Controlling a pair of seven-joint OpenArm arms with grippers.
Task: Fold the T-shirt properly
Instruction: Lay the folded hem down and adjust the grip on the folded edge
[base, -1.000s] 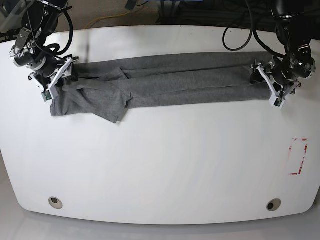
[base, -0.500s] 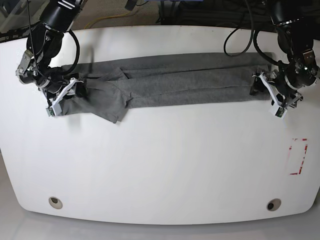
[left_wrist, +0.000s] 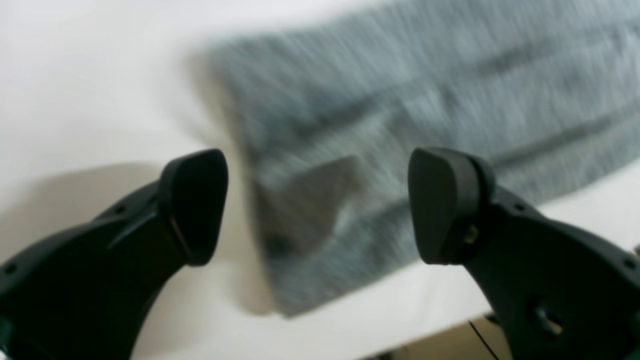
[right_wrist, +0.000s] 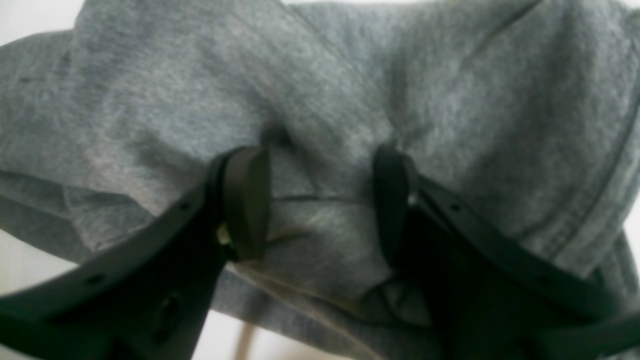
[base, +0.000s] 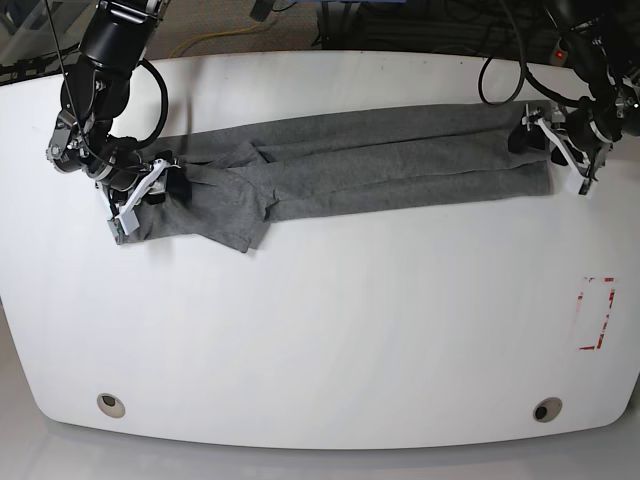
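The heather-grey T-shirt (base: 350, 165) lies as a long folded band across the far half of the white table (base: 320, 330). My right gripper (base: 165, 188) is at the shirt's left end. In the right wrist view it (right_wrist: 320, 200) presses down into the bunched cloth (right_wrist: 325, 100) with its jaws partly open and fabric between them. My left gripper (base: 530, 140) is at the shirt's right end. In the blurred left wrist view it (left_wrist: 317, 205) is wide open and empty above the shirt's end (left_wrist: 400, 125).
A red tape rectangle (base: 597, 312) marks the table's right side. Two round holes (base: 111, 404) (base: 546, 409) sit near the front edge. Cables hang behind the far edge. The table's far edge shows in the left wrist view (left_wrist: 450, 340).
The right arm has moved toward the front and dragged the shirt's left end with it. The left arm has moved back and to the right, to the shirt's far right corner.
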